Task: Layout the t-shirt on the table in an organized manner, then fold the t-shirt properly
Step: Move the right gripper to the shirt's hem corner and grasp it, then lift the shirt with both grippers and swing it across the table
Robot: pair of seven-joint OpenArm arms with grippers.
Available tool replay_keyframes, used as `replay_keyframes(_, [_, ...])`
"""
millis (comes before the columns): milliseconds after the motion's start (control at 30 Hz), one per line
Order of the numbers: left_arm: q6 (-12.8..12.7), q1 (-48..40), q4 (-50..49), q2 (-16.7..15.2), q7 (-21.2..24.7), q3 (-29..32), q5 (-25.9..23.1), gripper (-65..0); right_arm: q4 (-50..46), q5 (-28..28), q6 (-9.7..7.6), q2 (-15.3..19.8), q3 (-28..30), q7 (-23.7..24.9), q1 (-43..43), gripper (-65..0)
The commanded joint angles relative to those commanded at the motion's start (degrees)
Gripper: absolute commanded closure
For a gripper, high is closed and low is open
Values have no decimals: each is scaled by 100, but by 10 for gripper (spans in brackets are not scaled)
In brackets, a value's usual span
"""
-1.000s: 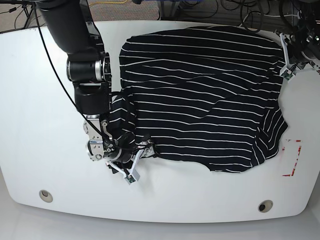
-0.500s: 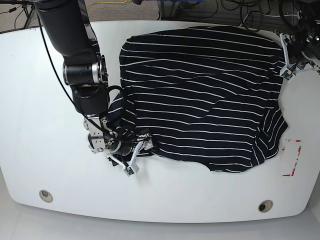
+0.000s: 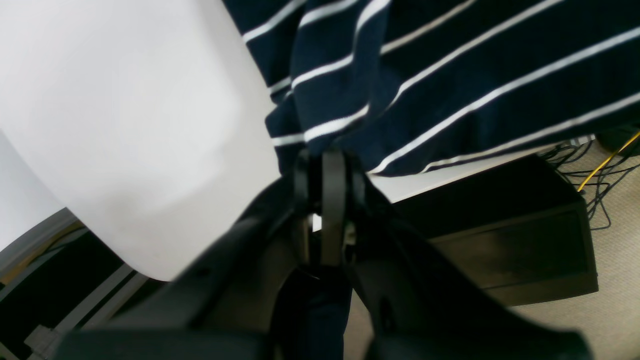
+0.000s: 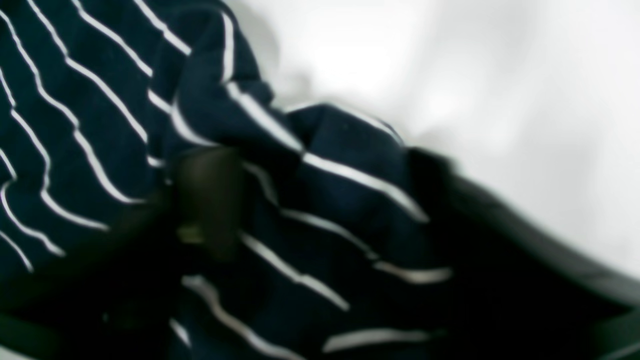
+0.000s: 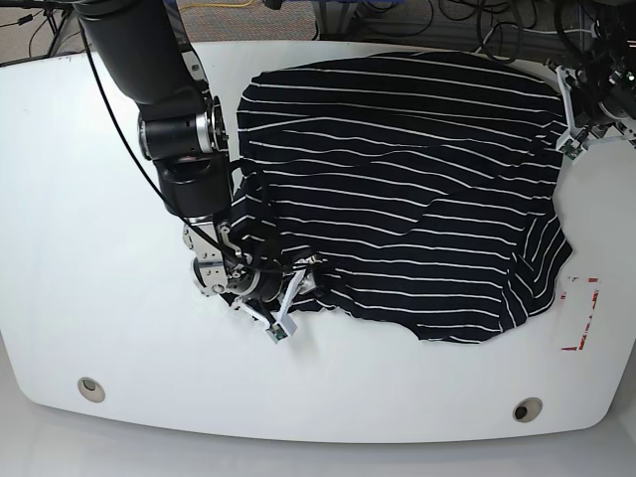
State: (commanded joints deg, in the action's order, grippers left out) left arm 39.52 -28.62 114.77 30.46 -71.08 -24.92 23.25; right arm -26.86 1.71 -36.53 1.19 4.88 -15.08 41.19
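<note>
While the t-shirt lies spread over most of the far half of the table, its layout is judged incomplete: the near-left corner is bunched and one edge droops past the table's far right corner.

Right gripper: it sits at the crumpled corner of the shirt, low against the table. The right wrist view shows striped cloth folded thickly between the dark fingers, but the fingers stand wide apart, open over the gathered fold. The picture is blurred, but no cloth appears to be held. The gripper appears meant to draw this corner outward so the bunch can be flattened.

Left gripper: it stands at the shirt's far right corner, at the table's edge. The left wrist view shows the fingers pressed together with a pinch of navy cloth rising from between them, and more cloth hanging below the tips. This grip appears to anchor the far corner so that a pull from the other arm puts the fabric in tension rather than dragging the whole garment.

Other features: a red-and-white tape mark lies just beside the shirt's near right hem; two metal grommets sit well apart from the shirt near the table's front edge.

Stage: laying out, folding not yet begun.
</note>
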Motion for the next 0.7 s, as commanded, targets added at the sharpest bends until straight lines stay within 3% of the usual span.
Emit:
replay_keyframes(100, [0, 9, 0, 0, 0, 0, -18, 0, -26, 0, -35, 0, 0, -9, 9, -60])
replay_keyframes(167, [0, 9, 0, 0, 0, 9, -18, 0, -176, 0, -35, 0, 0, -26, 18, 0])
replay_keyframes(267, [0, 97, 0, 0, 0, 26, -26, 0, -686, 0, -35, 9, 0, -211, -62, -8])
replay_keyframes(433, [-18, 334, -53, -18, 0, 26, -26, 0, -2110, 0, -44, 79, -18, -1152, -431, 0])
replay_keyframes(567, [-26, 659, -35, -316, -44, -62, -26, 0, -3719, 0, -44, 229, -9, -1943, -809, 0])
replay_keyframes(700, [-26, 1020, -26, -527, -158, -185, -26, 0, -4721, 9, -44, 255, -18, -2523, -862, 0])
